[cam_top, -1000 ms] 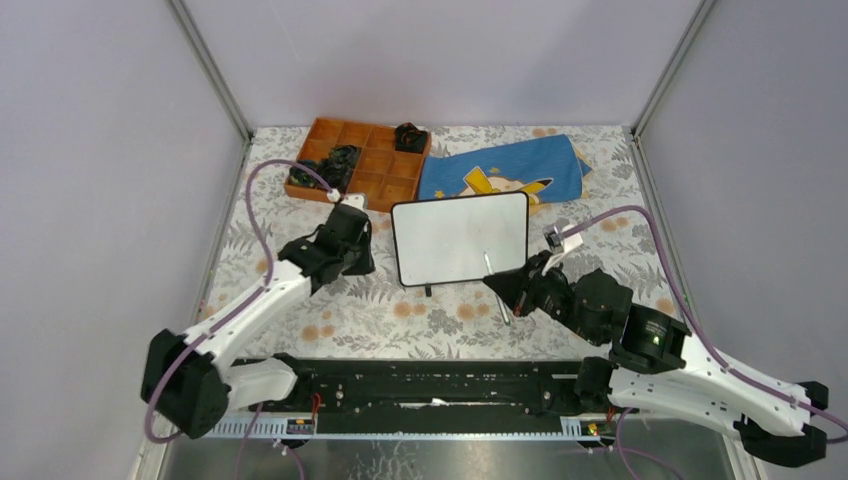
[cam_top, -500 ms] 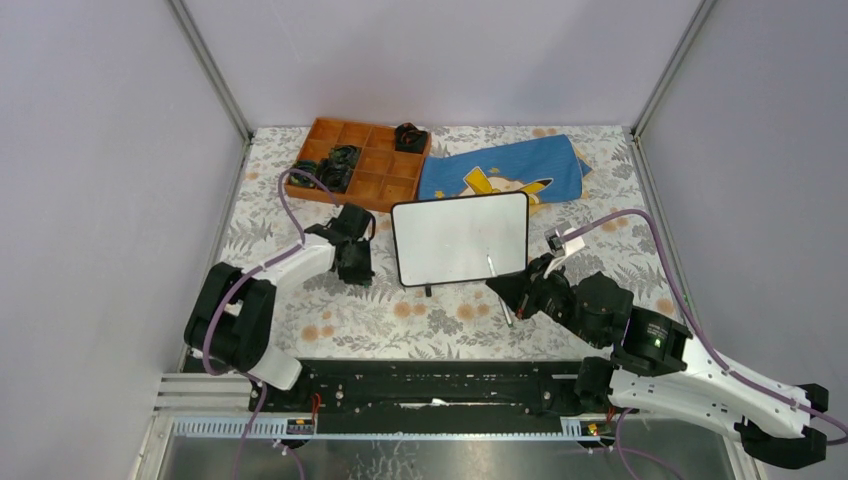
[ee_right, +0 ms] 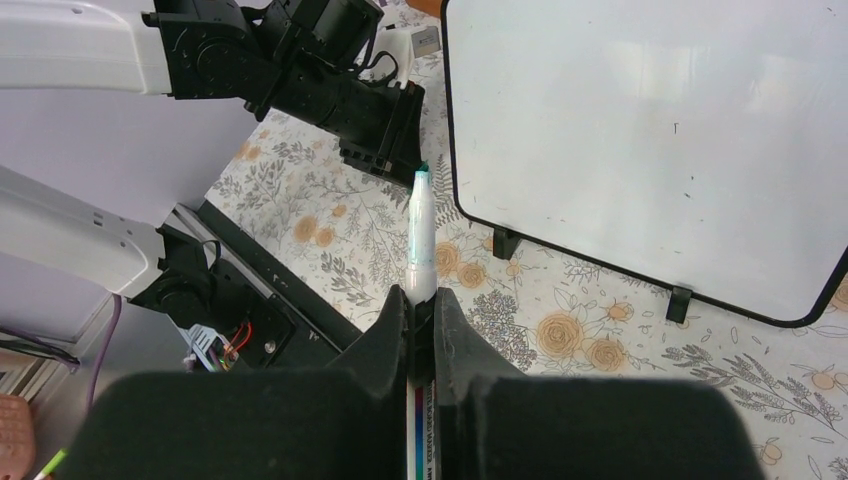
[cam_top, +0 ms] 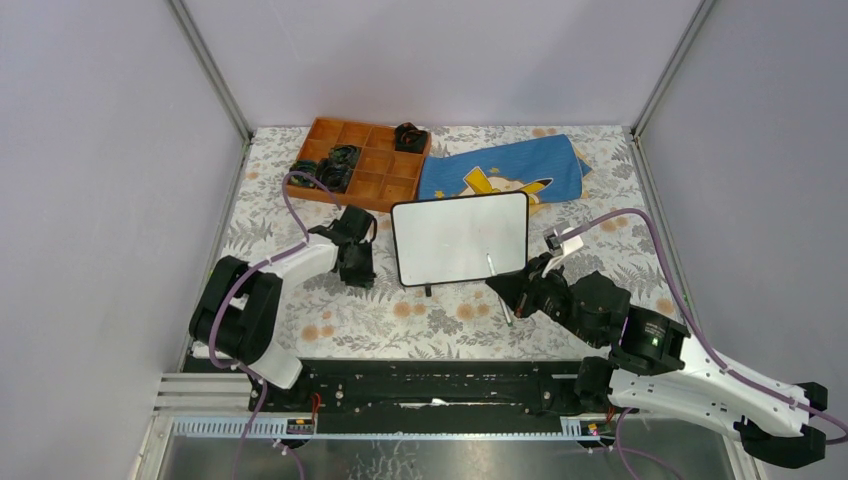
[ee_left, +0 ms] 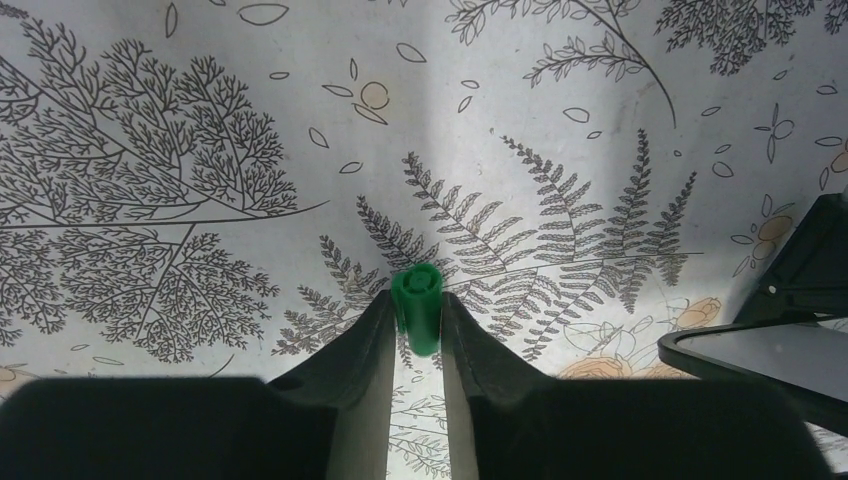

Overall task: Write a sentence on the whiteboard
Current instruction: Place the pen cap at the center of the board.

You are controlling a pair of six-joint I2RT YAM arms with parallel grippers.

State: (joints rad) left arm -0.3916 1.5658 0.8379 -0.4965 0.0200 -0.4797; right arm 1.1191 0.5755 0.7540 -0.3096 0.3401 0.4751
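Note:
The whiteboard (cam_top: 460, 240) stands on its small black feet mid-table, its face blank (ee_right: 650, 140); no sentence shows on it. My right gripper (cam_top: 515, 291) (ee_right: 421, 298) is shut on a white marker (ee_right: 421, 230) whose bare green tip points toward the board. Left of the board, low over the patterned tablecloth, my left gripper (cam_top: 355, 268) (ee_left: 416, 300) is shut on a green marker cap (ee_left: 417, 290). The board's dark corner (ee_left: 770, 350) shows at the right of the left wrist view.
An orange compartment tray (cam_top: 360, 165) with black items sits at the back left. A blue cloth with yellow print (cam_top: 505, 170) lies behind the board. A black rail (cam_top: 420, 380) runs along the near edge, and grey walls close in on both sides.
The left arm has folded in, its elbow rising closer to the board, and the gripper with the cap sits slightly nearer and lower. The right arm and marker have barely moved.

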